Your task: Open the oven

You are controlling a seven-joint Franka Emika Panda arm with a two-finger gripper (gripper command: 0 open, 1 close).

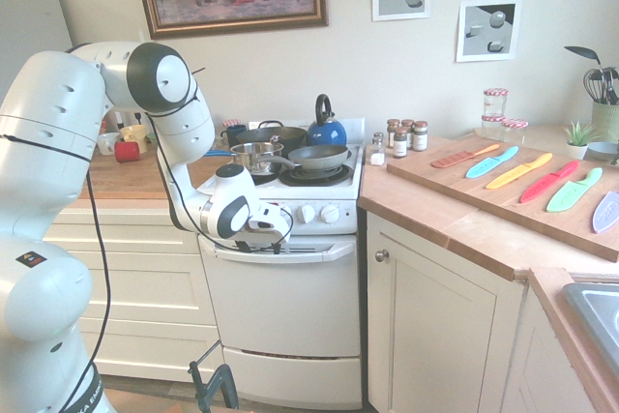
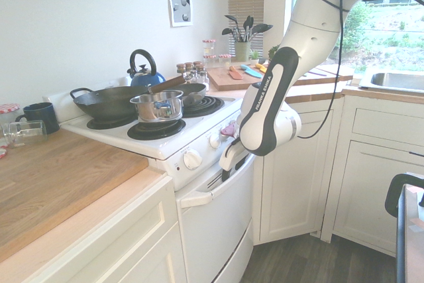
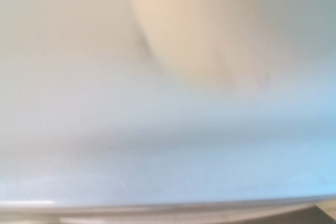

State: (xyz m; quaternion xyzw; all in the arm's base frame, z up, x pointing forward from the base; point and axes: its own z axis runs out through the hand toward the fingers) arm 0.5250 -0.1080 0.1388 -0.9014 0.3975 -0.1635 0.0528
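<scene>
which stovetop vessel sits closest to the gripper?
The steel saucepan on the front burner nearest the gripper. The black wok and blue kettle sit farther back.

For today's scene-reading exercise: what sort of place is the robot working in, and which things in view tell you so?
Most likely a home kitchen. A white stove carries pans and a blue kettle, coloured knives lie on a cutting board on the wooden counter, and a sink sits under the window.

First exterior view: faces the oven [image 1: 290, 307] front-on, from behind the arm. Second exterior: looks along its front from the opposite side. Both share the stovetop. Wrist view: pressed close, a white blur.
</scene>
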